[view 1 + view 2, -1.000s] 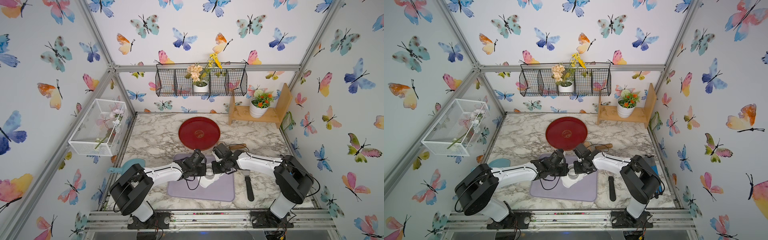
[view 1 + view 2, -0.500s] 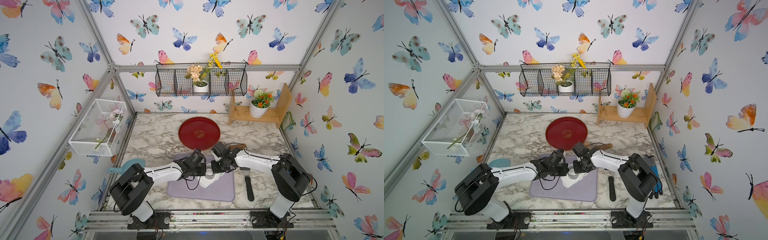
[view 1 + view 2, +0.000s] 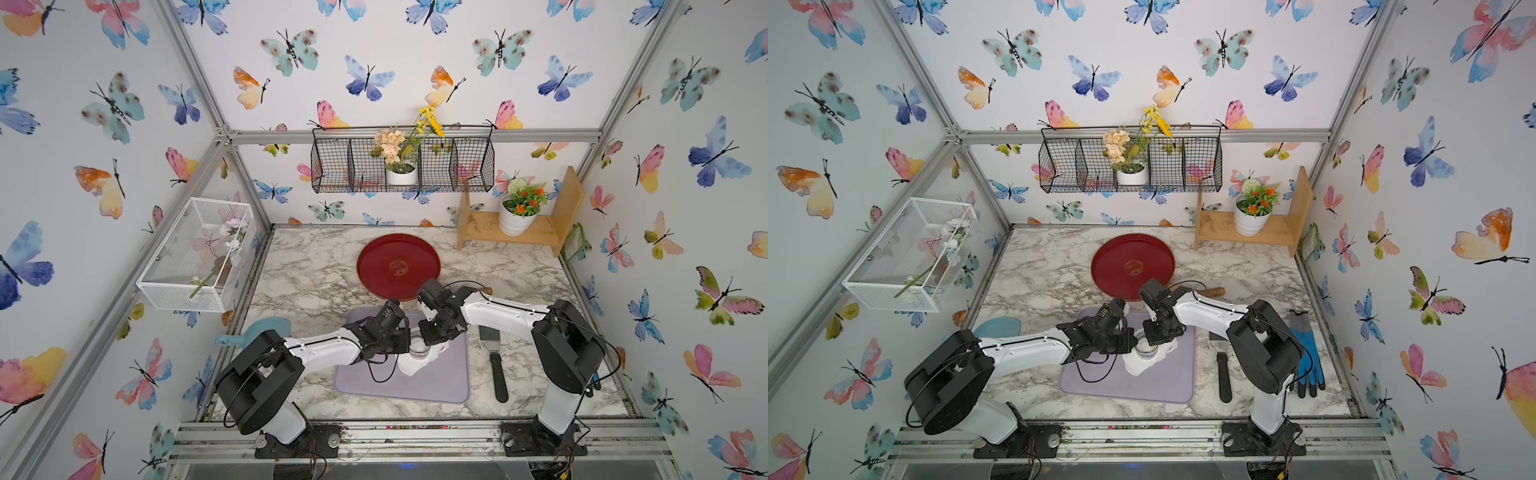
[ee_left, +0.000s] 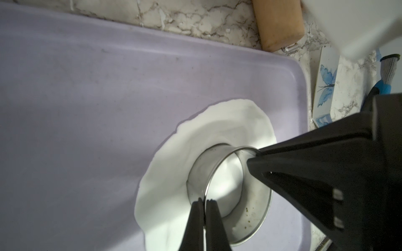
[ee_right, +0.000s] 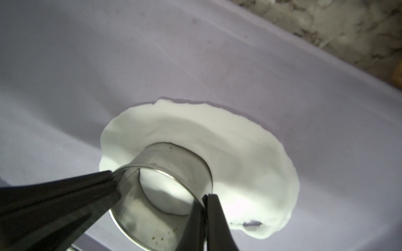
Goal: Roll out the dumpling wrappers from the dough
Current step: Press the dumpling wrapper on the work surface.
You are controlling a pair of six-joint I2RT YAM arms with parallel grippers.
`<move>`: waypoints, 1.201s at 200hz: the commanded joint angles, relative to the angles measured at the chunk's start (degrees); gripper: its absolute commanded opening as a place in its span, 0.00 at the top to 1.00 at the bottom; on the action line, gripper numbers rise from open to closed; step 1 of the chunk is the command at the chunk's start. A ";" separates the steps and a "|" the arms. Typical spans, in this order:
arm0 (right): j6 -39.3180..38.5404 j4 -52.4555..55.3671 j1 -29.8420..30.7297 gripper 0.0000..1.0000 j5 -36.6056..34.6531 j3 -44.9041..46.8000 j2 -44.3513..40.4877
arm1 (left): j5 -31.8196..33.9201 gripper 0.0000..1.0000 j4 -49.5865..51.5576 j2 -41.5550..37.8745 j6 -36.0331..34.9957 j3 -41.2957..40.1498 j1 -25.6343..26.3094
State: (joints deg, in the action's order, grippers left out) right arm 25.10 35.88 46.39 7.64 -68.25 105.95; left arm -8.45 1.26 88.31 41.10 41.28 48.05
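Nearest the robot's base, the purple mat (image 3: 440,382) is lying flat on the marble counter (image 3: 316,266), with bare mat showing on its near and left sides. The dough (image 5: 250,156) is resting as a thin, uneven sheet about mid-mat, toward the right edge but clear of it. A metal ring cutter (image 4: 195,171) is standing upright on the sheet, close to one edge of it; whether the full rim is bearing on dough cannot be told. The left claw (image 4: 205,201) is closed narrow, pinching the ring's wall, and the right claw (image 5: 205,198) is doing the same on the opposite side. Judgement: the step in hand is stamping out a disc. It is calling for even, straight-down pressure from both arms, a slight twist to sever, then a level lift so the thin sheet is not dragging or tearing. No loose dumpling wrappers are showing anywhere. To the right, a black-handled scraper (image 3: 498,374) is lying just beside the mat, with a blue glove (image 3: 1308,357) beyond it, so sideways room there is looking tight. A teal scoop (image 3: 257,332) is sitting to the left, well apart. Farther off, the wooden roller (image 4: 278,24) is lying just past the mat's far edge, partly hidden by the right arm. The red tray (image 3: 398,266) is sitting behind it, with open counter reaching to the wooden shelf (image 3: 544,241).
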 commanded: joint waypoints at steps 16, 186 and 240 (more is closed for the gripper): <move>-3.75 -1.43 0.19 0.98 0.64 2.16 7.21 | -8.58 1.00 11.24 2.83 -3.31 -4.67 2.22; -0.24 -3.49 0.19 0.98 -1.94 2.52 -2.25 | 4.86 0.56 16.80 -10.87 -1.80 0.12 0.40; -1.59 0.09 0.19 0.98 -2.96 -0.13 -5.87 | 9.42 0.27 17.73 -19.17 -0.80 -0.92 0.36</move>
State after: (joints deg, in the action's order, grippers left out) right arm 24.38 34.30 46.22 7.07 -66.48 102.56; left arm -3.31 17.41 72.88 40.07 41.32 48.69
